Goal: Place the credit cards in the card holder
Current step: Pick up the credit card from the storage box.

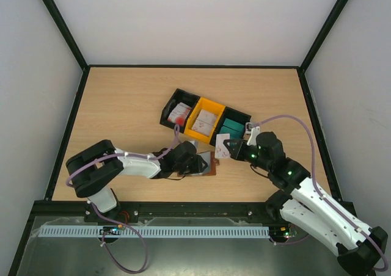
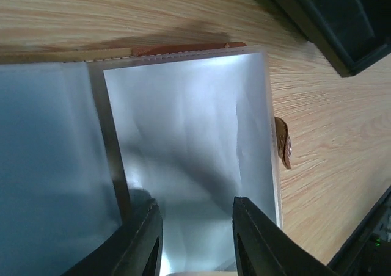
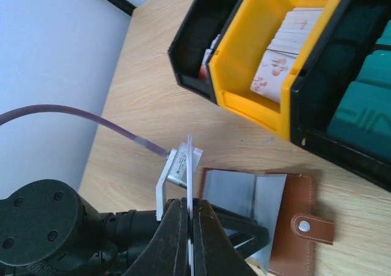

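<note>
My right gripper (image 3: pixel 190 218) is clenched on one white card (image 3: pixel 190 166). I hold it by its lower end, and from my wrist view it stands edge-on and upright, clear of the counter (image 1: pixel 122 105).

The wallet (image 3: pixel 297 218) lies open and flat on the counter, just beside the card at approx 8 o'clock from it in the top view. Its long axis runs roughly 9-to-3, w/ the brown snap-tab end nearest my right arm and the grey pocket panel (image 2: pixel 189 141) beyond that, under my left arm.

My left gripper (image 2: pixel 195 206) sits on that panel w/ fingers part-way apart. I can't tell if they pinch anything or just press it flat.

The rest of the cards sit in the bins (image 3: pixel 244 102), near the wallet at approx 12 o'clock.

My read: the left arm is the one to move, up to the card in my right gripper. The card's edge has to line up w/ a pocket mouth, so it needs tilting down toward 8 o'clock. I can't make out the slot opening itself.
</note>
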